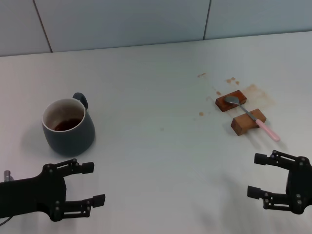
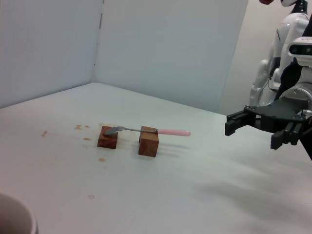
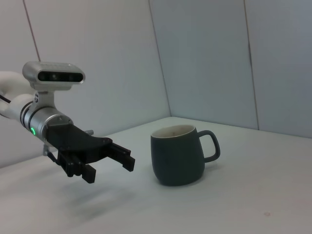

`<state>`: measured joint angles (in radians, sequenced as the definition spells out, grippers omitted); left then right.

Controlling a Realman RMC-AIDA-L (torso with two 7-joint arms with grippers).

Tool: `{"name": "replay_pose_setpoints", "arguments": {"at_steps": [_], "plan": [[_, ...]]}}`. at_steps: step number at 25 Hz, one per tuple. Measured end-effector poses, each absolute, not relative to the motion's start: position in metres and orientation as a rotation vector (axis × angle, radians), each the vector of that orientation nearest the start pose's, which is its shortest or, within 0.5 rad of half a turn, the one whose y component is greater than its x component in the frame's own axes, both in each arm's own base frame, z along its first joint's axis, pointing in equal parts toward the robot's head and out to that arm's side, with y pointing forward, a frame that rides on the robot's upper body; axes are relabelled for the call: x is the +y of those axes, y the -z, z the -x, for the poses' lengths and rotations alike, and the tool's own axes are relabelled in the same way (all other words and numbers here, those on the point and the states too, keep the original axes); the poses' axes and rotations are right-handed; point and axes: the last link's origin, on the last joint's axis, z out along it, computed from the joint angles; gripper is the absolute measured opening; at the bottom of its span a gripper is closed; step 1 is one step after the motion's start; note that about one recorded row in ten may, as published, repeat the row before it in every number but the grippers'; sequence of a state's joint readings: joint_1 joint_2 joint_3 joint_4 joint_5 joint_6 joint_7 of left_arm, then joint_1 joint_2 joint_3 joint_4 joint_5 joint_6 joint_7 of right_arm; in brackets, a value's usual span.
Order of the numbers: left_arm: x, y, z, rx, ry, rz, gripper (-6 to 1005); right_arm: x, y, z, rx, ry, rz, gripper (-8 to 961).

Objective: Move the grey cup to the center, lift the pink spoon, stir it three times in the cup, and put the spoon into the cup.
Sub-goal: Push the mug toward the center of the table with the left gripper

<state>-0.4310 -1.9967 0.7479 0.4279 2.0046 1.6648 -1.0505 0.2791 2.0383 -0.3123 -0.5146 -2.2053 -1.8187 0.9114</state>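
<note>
The grey cup (image 1: 68, 126) stands upright at the table's left, handle pointing away from me, brown stains inside; it also shows in the right wrist view (image 3: 179, 154). The pink spoon (image 1: 251, 116) lies across two wooden blocks at the right, silver bowl on the far block, pink handle sticking out toward me; it shows in the left wrist view (image 2: 146, 130) too. My left gripper (image 1: 90, 184) is open and empty, near the table's front edge, just in front of the cup. My right gripper (image 1: 255, 174) is open and empty at the front right, in front of the spoon.
Two brown wooden blocks (image 1: 230, 101) (image 1: 248, 121) hold the spoon up off the white table (image 1: 156, 146). Brown liquid spots (image 1: 251, 89) mark the table around them. A grey panelled wall (image 1: 122, 19) runs along the table's far edge.
</note>
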Motion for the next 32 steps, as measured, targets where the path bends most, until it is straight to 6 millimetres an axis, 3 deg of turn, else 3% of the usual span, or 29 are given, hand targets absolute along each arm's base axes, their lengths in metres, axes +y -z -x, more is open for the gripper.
{"name": "replay_pose_setpoints", "arguments": {"at_steps": [29,32], "plan": [[0.2684,0.0143,0.3029,-0.474,0.737,2.854,829,0.2192,-0.0233,-0.3442,0.492,-0.791,2.602,830],[0.2699,0.0148,0.3024,-0.476,0.736,2.845,741,0.2196,-0.0231,-0.3438,0.491,-0.794,2.600,830]]}}
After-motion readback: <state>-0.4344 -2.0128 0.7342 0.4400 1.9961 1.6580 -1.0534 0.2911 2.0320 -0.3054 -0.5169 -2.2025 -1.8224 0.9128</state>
